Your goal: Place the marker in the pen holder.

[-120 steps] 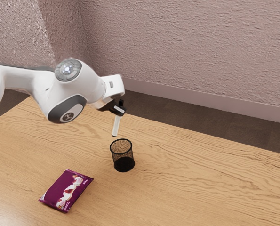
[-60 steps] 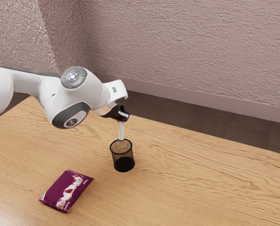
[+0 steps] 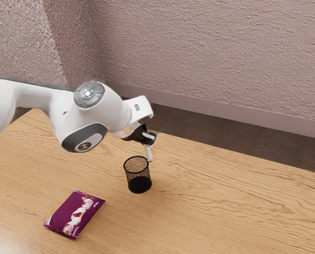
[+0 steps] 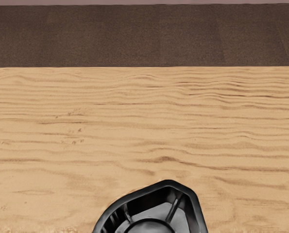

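Holding on exterior view: gripper is clamped on the upper part of the marker, which hangs clear of the surface. Marker should be light, stiff, smooth-barrelled: low crush risk, but it could pivot if the tip catches. High hold looks right, leaves the lower barrel free to go in; a mid-barrel regrip would cost insertion depth. Tip is by the rim of the pen holder, on the exterior view's right side of it. Can't tell if it's over the opening or just outside. Mesh cup is probably light too, so a side knock could tip it.

Pose: arm comes in from the exterior view's left, wrist bent, gripper angled down, marker leaning slightly. I'd centre and straighten before lowering.

Wrist view: looks out across the surface to the floor, so not straight down. Black shape at lower edge, can't identify.
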